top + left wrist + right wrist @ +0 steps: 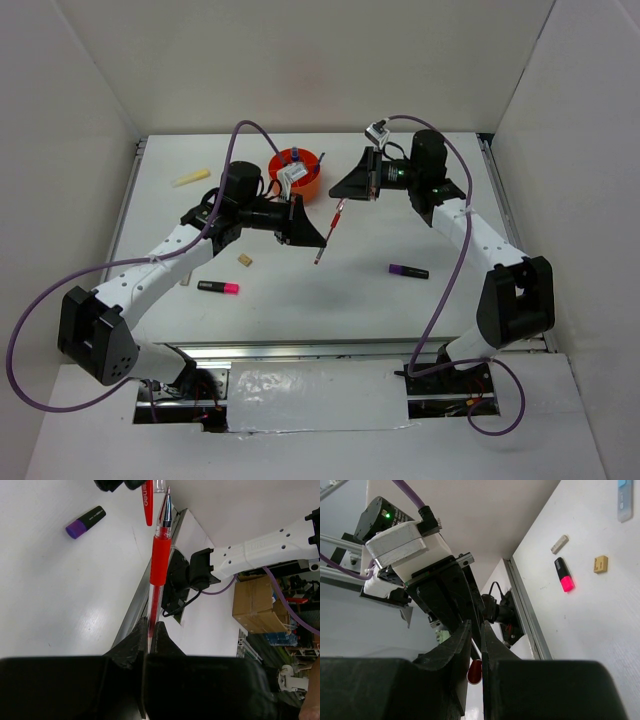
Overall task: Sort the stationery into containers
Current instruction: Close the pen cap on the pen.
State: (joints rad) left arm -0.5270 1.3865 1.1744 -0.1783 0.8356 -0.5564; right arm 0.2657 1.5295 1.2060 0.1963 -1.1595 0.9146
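One red pen (pixel 161 560) in left claw (pixel 150 628)

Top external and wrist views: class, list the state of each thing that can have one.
Red pen: uncapped, gripped.
Red cap: off the pen, gripped.
Left gripper: jaws shut on red pen.
Right gripper: jaws shut on red cap.
Purple marker: capped, lying flat.
Orange pot: upright.

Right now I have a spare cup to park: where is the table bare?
Bare: the near strip between pink highlighter and purple marker, and beyond the yellow stick. Crowded: the middle, where left gripper and right gripper grip the red pen and its cap near the orange pot.
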